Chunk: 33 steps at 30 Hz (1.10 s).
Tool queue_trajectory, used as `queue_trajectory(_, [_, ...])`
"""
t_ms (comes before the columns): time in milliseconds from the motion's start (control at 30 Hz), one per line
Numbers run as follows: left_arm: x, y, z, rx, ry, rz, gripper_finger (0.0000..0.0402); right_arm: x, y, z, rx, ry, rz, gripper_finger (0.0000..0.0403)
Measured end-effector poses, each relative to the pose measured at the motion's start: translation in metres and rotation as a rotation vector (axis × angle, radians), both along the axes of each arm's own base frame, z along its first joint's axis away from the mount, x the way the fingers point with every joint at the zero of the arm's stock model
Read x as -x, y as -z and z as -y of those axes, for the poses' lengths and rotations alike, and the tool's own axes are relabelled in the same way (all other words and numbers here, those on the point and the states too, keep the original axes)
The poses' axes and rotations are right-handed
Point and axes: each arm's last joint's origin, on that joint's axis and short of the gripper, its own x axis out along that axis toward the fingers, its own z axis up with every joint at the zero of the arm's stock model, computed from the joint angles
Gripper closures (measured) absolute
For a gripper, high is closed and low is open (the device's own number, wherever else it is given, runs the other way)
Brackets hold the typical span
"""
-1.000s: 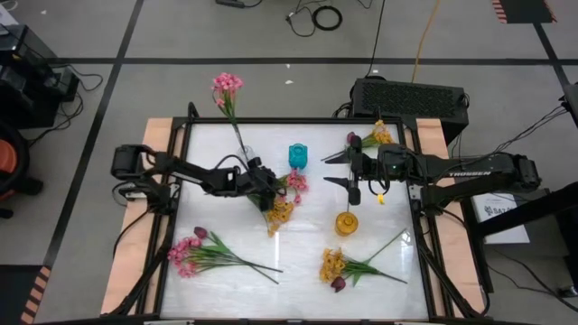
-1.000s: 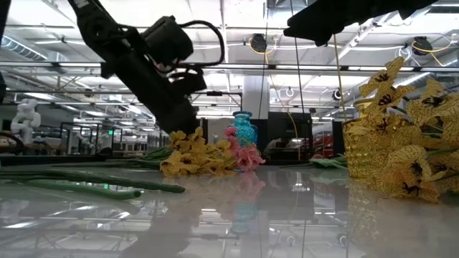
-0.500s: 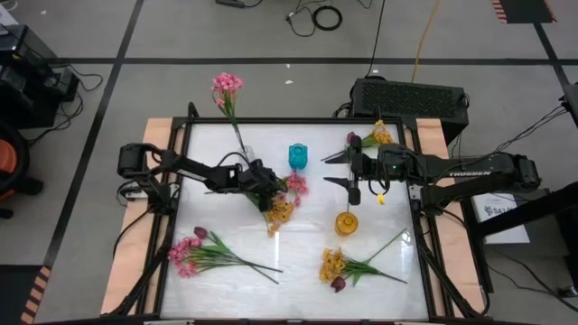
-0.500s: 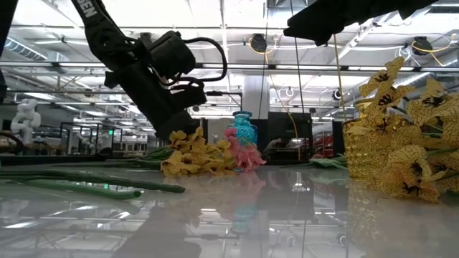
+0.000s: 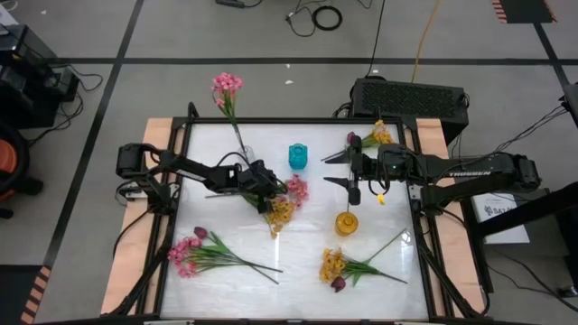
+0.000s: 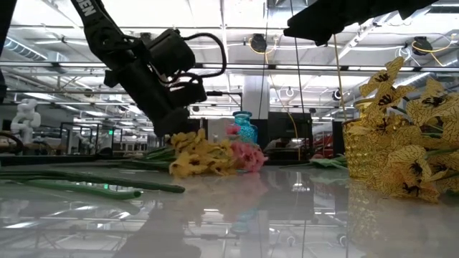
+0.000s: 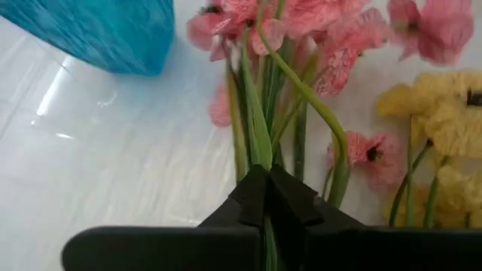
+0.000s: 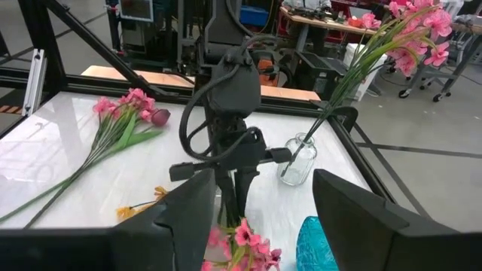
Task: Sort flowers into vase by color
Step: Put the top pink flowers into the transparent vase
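Left gripper (image 7: 267,197) is clamped on the thin green stems of the pink spray (image 5: 284,200) lying mid-table, just beside the blue vase (image 5: 298,156). Stems look light and bendy, blooms floppy, so I'd expect the head to droop on lift; gripping low on the bunched stems, not the petals, looks right. Right gripper (image 5: 338,169) hovers with its fingers spread, holding nothing, near the yellow vase (image 5: 347,222).

The left arm reaches from the table's left edge toward the middle, its wrist angled down so the left gripper (image 5: 268,187) sits low at the tabletop with its fingers (image 7: 252,197) pressed together. The right arm stretches in from the right side, held higher, its right gripper (image 5: 336,168) spread wide and pointing left.
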Motion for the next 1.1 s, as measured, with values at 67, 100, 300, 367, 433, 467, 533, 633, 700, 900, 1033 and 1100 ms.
queue_trajectory(67, [0.001, -0.008, 0.0, -0.01, -0.006, 0.023, 0.0388, 0.0, 0.0, 0.0, 0.0, 0.0, 0.0, 0.0186])
queue_trajectory(100, [0.002, -0.013, 0.001, -0.016, -0.008, 0.035, 0.039, 0.0, 0.0, 0.0, 0.0, 0.0, 0.0, 0.0186])
queue_trajectory(300, [0.013, -0.059, 0.01, -0.069, -0.013, 0.174, 0.0398, 0.0, 0.001, 0.0, -0.002, 0.001, -0.008, 0.0186])
queue_trajectory(367, [0.02, -0.075, 0.014, -0.102, -0.018, 0.212, 0.0399, 0.0, 0.001, 0.0, -0.008, 0.003, -0.009, 0.0186])
queue_trajectory(433, [0.026, -0.089, 0.018, -0.143, -0.023, 0.261, 0.0399, 0.0, 0.001, 0.0, -0.011, 0.004, -0.008, 0.0186])
queue_trajectory(467, [0.029, -0.096, 0.021, -0.165, -0.023, 0.28, 0.04, 0.0, 0.001, 0.0, -0.012, 0.004, -0.008, 0.0186])
queue_trajectory(533, [0.035, -0.11, 0.025, -0.204, -0.027, 0.331, 0.04, 0.0, 0.001, 0.0, -0.019, 0.005, -0.007, 0.0186])
queue_trajectory(633, [0.046, -0.129, 0.031, -0.26, -0.043, 0.4, 0.04, 0.0, 0.001, 0.0, -0.039, 0.01, -0.003, 0.0186])
queue_trajectory(700, [0.053, -0.142, 0.034, -0.29, -0.054, 0.461, 0.04, 0.0, 0.001, 0.0, -0.04, 0.01, -0.003, 0.0186])
queue_trajectory(900, [0.073, -0.175, 0.037, -0.311, -0.071, 0.645, 0.0401, -0.002, -0.002, 0.0, -0.038, 0.01, 0.038, 0.0186])
queue_trajectory(1033, [0.082, -0.192, 0.036, -0.325, -0.086, 0.774, 0.0401, -0.013, -0.004, 0.001, -0.05, 0.011, 0.116, 0.0186])
queue_trajectory(1100, [0.084, -0.201, 0.036, -0.32, -0.098, 0.855, 0.0401, -0.022, -0.002, 0.002, -0.053, 0.009, 0.148, 0.0186])
